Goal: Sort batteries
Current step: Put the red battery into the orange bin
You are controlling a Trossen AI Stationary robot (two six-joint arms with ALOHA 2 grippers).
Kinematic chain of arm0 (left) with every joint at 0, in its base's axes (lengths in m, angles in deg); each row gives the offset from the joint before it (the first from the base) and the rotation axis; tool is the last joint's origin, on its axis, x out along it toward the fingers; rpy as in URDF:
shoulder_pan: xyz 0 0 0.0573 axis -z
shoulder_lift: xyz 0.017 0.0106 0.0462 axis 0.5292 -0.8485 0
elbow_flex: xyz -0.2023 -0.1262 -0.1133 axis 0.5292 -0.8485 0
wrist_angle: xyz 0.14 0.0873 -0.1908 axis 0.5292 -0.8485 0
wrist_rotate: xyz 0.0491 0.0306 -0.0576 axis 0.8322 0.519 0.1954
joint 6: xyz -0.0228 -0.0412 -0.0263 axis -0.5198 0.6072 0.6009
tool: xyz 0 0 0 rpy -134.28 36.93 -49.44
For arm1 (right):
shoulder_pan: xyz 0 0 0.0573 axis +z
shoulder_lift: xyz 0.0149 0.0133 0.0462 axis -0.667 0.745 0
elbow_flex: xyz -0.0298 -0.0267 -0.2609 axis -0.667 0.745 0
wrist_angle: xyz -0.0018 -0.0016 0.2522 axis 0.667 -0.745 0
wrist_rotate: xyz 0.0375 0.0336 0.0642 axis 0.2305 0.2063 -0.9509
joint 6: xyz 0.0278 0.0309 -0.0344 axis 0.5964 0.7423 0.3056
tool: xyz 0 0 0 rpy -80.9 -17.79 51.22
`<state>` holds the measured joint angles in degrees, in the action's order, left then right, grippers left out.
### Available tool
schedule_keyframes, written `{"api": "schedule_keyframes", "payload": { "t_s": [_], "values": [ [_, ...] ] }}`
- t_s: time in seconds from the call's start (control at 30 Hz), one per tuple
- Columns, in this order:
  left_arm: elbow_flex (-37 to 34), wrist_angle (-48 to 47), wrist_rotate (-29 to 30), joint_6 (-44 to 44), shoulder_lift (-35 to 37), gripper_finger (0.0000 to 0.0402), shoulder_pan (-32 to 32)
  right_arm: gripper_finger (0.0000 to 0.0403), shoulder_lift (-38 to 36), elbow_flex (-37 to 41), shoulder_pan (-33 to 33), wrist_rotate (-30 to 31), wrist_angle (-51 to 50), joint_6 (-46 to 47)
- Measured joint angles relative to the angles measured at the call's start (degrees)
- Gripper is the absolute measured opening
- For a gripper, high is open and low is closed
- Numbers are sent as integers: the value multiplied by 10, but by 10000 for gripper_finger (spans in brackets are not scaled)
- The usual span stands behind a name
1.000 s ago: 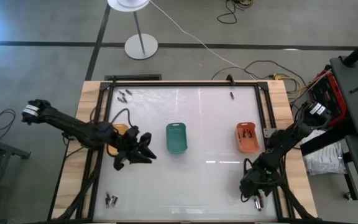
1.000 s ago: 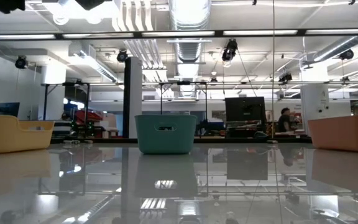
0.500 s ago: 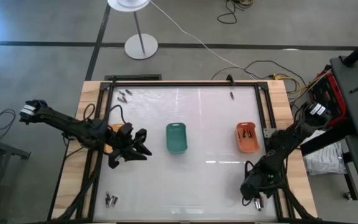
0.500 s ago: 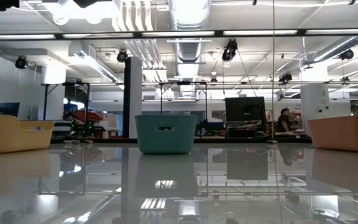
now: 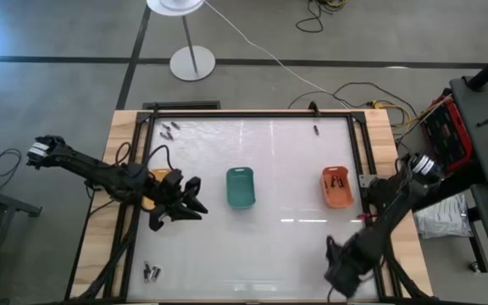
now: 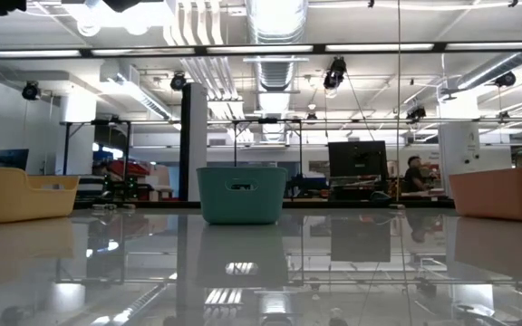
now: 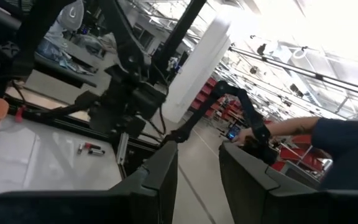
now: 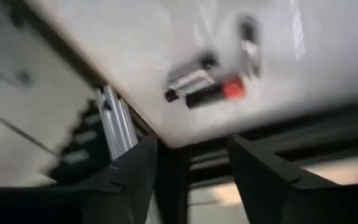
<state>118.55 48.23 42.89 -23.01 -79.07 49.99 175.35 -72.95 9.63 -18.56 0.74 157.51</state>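
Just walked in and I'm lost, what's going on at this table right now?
A two-armed robot is sorting batteries into small trays. The right gripper is open near the table's front right corner, close to a few loose batteries lying by the edge. The left gripper is open and empty between the yellow tray and the green tray. The orange tray already holds some batteries. More batteries lie loose at the back left.

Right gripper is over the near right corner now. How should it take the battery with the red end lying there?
Grip the battery with the red end across its dark middle, coming straight down with the right gripper, fingers spanning its width. It lies flat at the white table's edge, and a silver battery lies close alongside, so a narrow approach seems safer.
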Motion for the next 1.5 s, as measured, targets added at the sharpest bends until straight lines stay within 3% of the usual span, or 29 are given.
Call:
{"api": "schedule_keyframes", "payload": {
  "t_s": [0.13,0.23,0.37,0.5,0.63,1.5],
  "values": [
    [0,-1,18,-4,0,100,17,226,69,-67,44,22,-12,-184],
    [0,-5,38,-8,0,100,34,254,116,-97,69,31,-71,-228],
    [0,-5,43,-11,0,100,47,290,148,-107,91,38,-130,-225],
    [0,-8,44,-11,0,100,48,316,141,-106,99,71,-69,-218],
    [0,-10,57,-19,0,100,48,328,126,-103,100,114,-72,-193],
    [0,-11,74,-9,-12,100,49,315,85,23,101,109,30,-138]
  ]
}}
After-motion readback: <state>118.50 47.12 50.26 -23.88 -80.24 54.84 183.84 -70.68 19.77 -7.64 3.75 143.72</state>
